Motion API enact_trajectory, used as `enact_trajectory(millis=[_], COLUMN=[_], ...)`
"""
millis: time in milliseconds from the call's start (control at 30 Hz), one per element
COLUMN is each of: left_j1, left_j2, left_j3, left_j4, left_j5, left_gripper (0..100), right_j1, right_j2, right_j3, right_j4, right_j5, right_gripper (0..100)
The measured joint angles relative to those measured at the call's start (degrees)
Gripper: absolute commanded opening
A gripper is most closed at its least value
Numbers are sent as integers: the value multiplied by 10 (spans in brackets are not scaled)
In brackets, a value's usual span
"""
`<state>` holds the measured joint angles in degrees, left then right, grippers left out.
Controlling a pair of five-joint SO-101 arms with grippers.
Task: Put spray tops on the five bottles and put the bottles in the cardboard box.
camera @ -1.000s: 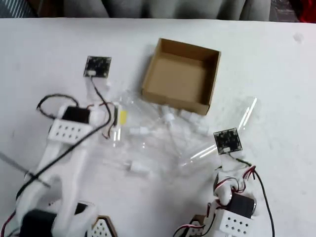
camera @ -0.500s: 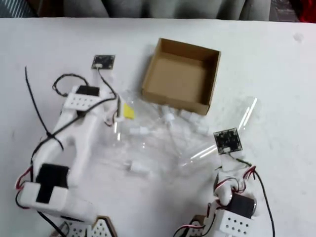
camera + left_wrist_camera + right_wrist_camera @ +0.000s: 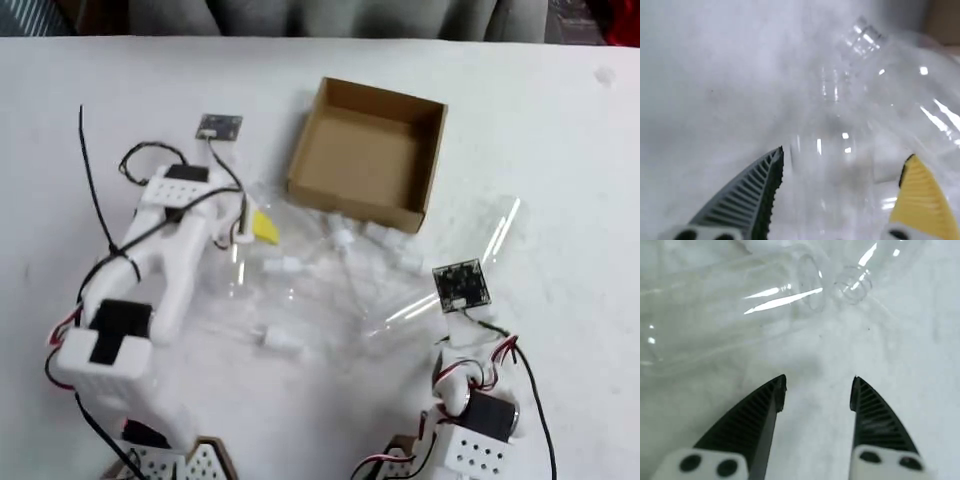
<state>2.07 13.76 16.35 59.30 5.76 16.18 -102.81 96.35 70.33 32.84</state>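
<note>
So the cardboard box [image 3: 352, 206] sits open side up toward the back of the white table [image 3: 560, 150], and the clear bottles [image 3: 400, 312] are all lying on their sides in a loose heap just in front of it, between the box and the two arms. They're see-through, so honestly I can't count them. A handful of white spray tops [image 3: 283, 266] are scattered in among them, some close under the box's front wall, one nearer the arms.

The left claw [image 3: 250, 230] is down at the left edge of the heap. From its own camera, the left claw [image 3: 845, 154] is spread wide, grey finger [image 3: 757, 190] on one side and yellow finger [image 3: 917, 195] on the other, with a bottle body [image 3: 832, 145] lying in the gap. Can't tell if either finger actually touches it. Another bottle neck [image 3: 862, 40] shows farther on.

The right claw [image 3: 818, 378] is parted too, gripping nothing, over bare table, with one bottle's base and another's open mouth lying just past its tips.
</note>
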Motion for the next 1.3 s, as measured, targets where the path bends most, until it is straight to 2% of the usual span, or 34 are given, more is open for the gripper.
enact_trajectory(millis=[233,300,467,567,700,867,1167,1300], left_j1=[1,1,2,5,5,-13,-32,-33], left_j2=[62,67,67,67,67,67,67,67], left_j3=[-29,-29,-30,-31,-32,-32,-32,-32], left_j4=[2,2,2,-6,-7,-7,-7,-7], left_j5=[-1,-1,-2,-4,-1,-4,-4,-4], left_gripper=[328,266,7,59,15,20,20,20], right_j1=[0,0,0,0,0,0,-1,-59], right_j2=[0,0,0,0,0,0,-4,-9], right_j3=[0,0,0,0,0,-2,-124,-157], right_j4=[0,0,0,0,0,-8,-36,-40], right_j5=[0,0,0,0,0,0,1,1], right_gripper=[173,173,173,173,173,173,173,173])
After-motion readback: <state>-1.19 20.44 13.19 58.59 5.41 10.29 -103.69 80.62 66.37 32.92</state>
